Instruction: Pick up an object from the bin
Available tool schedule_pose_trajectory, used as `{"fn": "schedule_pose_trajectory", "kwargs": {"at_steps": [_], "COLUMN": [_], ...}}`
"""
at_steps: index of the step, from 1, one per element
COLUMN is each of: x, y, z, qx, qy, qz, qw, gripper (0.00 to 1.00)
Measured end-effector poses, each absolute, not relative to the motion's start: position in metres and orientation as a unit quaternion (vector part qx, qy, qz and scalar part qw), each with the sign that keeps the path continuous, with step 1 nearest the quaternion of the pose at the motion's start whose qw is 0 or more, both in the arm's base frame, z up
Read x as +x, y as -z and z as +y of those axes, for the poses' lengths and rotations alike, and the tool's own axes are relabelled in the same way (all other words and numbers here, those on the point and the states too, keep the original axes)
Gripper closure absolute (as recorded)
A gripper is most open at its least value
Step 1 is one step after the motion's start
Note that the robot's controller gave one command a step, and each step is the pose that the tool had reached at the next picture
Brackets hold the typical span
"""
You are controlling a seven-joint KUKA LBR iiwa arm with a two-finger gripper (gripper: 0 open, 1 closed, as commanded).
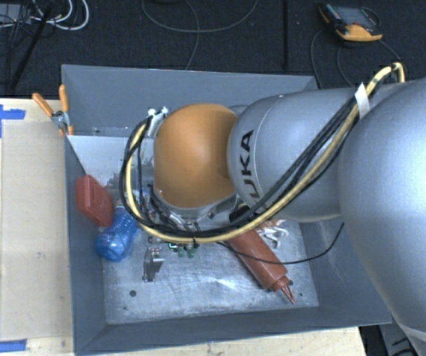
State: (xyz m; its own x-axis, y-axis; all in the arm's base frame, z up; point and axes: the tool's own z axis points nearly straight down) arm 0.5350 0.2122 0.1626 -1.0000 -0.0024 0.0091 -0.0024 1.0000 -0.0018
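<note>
Block of brick-red stuff (94, 199) lies farthest left of the gripper (151, 265), up against the left wall of the grey bin (198, 84). A blue plastic bottle (116, 237) lies just left of the gripper, tilted, its upper end touching the red block. The gripper itself hangs low over bare bin floor, under the arm's orange cover (191, 154), with the blue bottle the thing nearest to it. Whether it is released or clenched I cannot tell. Right of the gripper a reddish-brown squeeze bottle (263, 264) lies slantwise, its nozzle pointing away from the gripper toward the near right corner. A small white thing (276, 234) sits just above that bottle, partly under the arm.
</note>
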Motion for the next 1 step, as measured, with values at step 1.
{"fn": "schedule_pose_trajectory", "kwargs": {"at_steps": [1], "x": [0.5372], "y": [-0.1662], "z": [0.2114], "qx": [0.0], "qy": [0.0], "qz": [-1.0], "qw": [0.001], "gripper": [0.0]}}
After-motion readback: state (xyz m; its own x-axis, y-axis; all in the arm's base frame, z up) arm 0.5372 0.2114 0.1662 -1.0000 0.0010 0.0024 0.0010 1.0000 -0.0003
